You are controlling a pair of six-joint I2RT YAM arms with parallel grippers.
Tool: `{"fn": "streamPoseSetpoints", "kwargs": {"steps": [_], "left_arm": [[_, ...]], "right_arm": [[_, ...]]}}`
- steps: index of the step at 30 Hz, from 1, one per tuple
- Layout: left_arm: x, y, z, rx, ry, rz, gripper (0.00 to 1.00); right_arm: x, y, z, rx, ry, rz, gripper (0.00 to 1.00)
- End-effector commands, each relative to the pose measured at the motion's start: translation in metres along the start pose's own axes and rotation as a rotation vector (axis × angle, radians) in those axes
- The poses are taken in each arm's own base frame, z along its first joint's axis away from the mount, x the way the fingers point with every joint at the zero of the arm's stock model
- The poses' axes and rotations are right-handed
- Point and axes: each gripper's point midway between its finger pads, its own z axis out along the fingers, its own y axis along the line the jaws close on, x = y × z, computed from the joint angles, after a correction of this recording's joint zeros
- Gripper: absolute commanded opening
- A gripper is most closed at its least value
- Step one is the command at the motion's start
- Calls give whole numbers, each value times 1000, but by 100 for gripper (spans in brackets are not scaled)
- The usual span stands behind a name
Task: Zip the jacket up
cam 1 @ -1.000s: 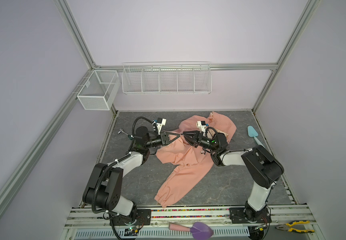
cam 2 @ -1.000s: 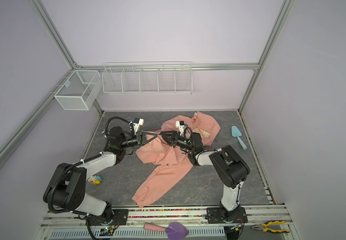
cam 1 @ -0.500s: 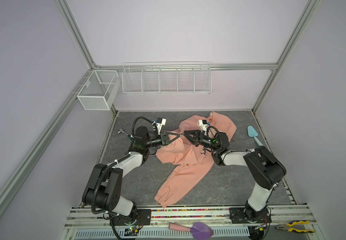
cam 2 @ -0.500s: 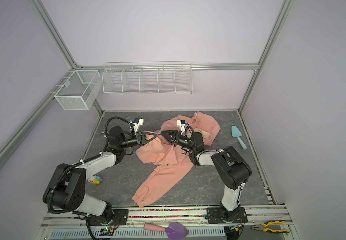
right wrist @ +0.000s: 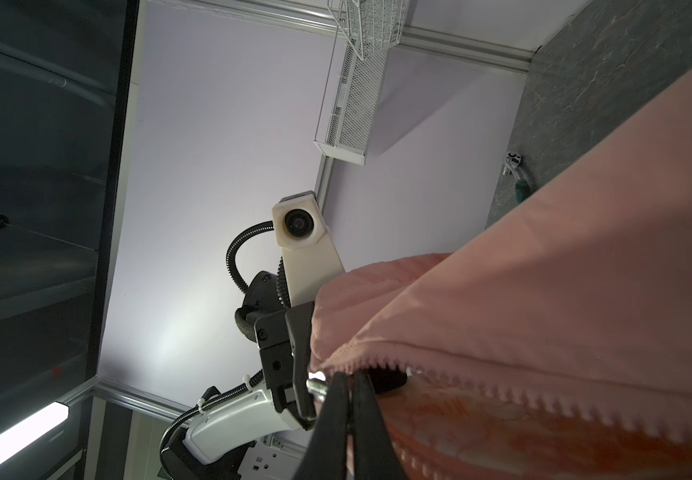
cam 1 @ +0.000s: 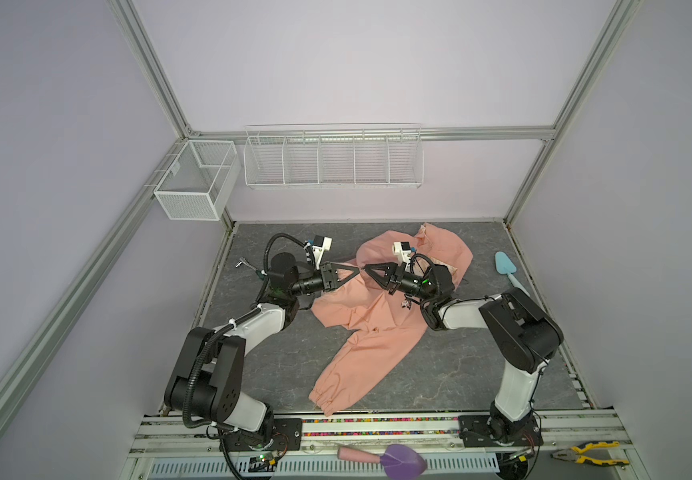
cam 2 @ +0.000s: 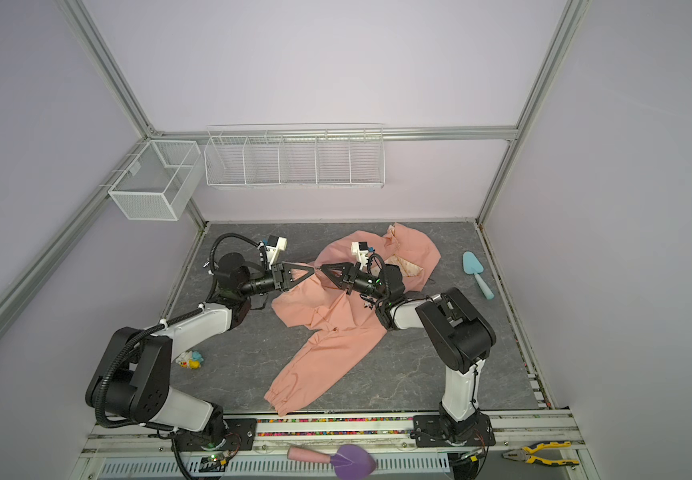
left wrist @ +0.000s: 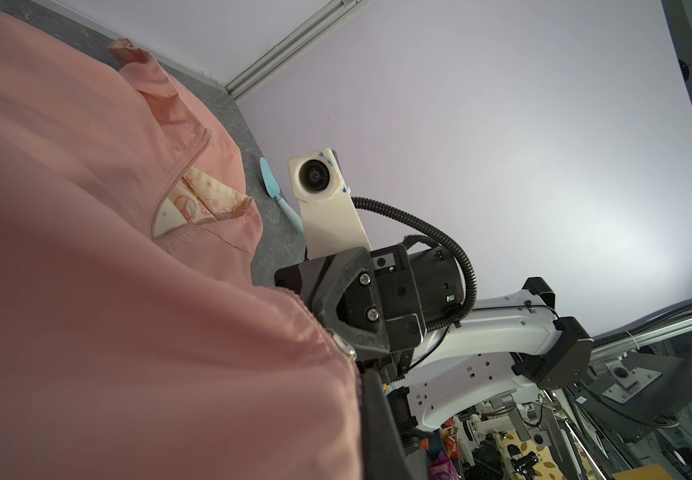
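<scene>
Grey table (cam 1: 481,374): pink jacket (cam 1: 377,332) lies crumpled mid-table, one sleeve stretched twd the front rail, hood twd back wall. L claw (cam 1: 356,270) closed, pinching jacket's raised edge; fabric drapes over it in left wrist view. R claw (cam 1: 365,269) tip-to-tip w/ it, closed on the zipper (right wrist: 543,405) edge. Zipper teeth there unjoined; cream lining (left wrist: 198,203) shows near hood.

**Robot body.** The left arm (cam 1: 261,328) and right arm (cam 1: 460,314) are clad in white shells joined by black housings (cam 1: 520,332). The left tool (cam 1: 355,270) and right tool (cam 1: 365,269) are formed of black triangular fingers (right wrist: 331,424). A cream camera mount (left wrist: 329,208), a ribbed black cable (left wrist: 431,232) and silver screws (left wrist: 364,280) are shown at the right wrist.
</scene>
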Motion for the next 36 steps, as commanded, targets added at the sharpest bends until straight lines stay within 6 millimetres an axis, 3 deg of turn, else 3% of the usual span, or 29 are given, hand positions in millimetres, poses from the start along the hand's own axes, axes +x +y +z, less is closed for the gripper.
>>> {"fn": "streamPoseSetpoints", "kwargs": {"steps": [1, 6, 8, 11, 13, 26, 31, 36], "left_arm": [[-10, -21, -1, 38, -9, 59, 0], [-10, -12, -3, -6, -11, 52, 0], [-10, -3, -7, -63, -19, 52, 0], [-12, 9, -12, -172, -25, 67, 0], [-14, 17, -18, -251, -35, 79, 0], [-52, 65, -66, -638, -158, 110, 0], [-79, 86, -91, -807, -219, 132, 0], [-105, 99, -95, -885, -238, 159, 0]], "right_arm": [[-2, 5, 4, -4, 5, 15, 7], [-3, -16, -7, 197, -10, -56, 8], [-2, -36, -21, 389, -8, -117, 7], [-11, -43, -43, 670, -23, -271, 7], [-17, -44, -53, 756, -17, -320, 7], [-81, -63, -102, 1253, -41, -583, 7], [-117, -76, -138, 1403, -100, -569, 7], [-154, -83, -174, 1486, -180, -505, 7]]}}
